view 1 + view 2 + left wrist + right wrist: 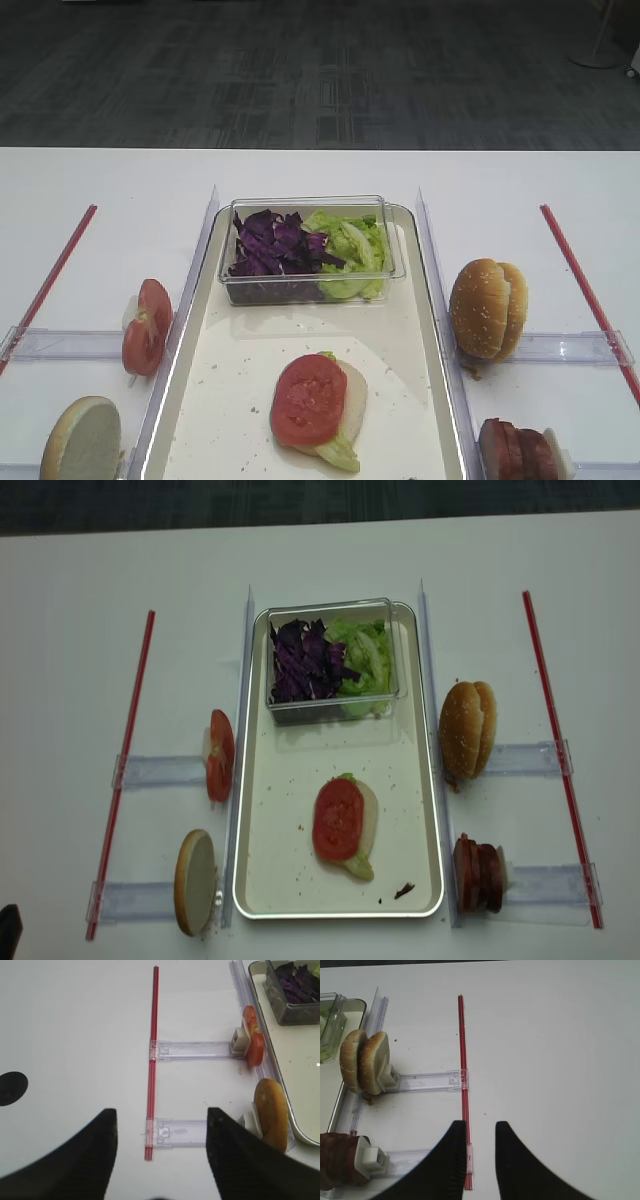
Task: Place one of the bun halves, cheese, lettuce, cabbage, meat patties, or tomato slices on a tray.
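On the silvery tray lies a bun half topped with lettuce and a tomato slice. More tomato slices and a bun half stand on racks left of the tray. Two bun halves and the meat patties stand on racks to its right. Cabbage and more lettuce fill a tub. No cheese shows in any view. My left gripper hovers open and empty short of the left red strip. My right gripper is part open and empty, short of the right one.
The clear plastic tub stands at the tray's far end. Red strips with clear plastic racks flank the tray on the white table. Crumbs dot the tray bottom.
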You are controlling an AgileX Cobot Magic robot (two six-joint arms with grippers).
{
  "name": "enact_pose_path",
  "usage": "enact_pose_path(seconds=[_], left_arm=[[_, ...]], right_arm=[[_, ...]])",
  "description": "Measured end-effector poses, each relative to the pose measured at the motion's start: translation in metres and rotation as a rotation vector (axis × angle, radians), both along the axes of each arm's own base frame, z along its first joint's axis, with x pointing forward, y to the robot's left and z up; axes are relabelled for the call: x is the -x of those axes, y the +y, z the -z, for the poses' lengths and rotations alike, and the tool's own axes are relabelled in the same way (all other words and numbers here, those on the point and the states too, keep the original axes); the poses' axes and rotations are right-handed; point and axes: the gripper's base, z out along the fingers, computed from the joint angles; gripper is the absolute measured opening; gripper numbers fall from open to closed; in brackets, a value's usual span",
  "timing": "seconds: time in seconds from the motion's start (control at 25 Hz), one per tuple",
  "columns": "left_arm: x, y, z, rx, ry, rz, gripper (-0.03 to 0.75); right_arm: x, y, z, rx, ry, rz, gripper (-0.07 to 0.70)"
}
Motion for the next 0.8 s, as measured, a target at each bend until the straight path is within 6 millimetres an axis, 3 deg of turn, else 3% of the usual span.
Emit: enact_pose_path(seconds=[0.8], left_arm=[[0.0000, 0.0000, 0.0000, 0.001, 0.000, -0.001, 0.366]], right_arm=[[0.0000, 0.0000, 0.0000, 0.003, 0.000, -0.002, 0.193]])
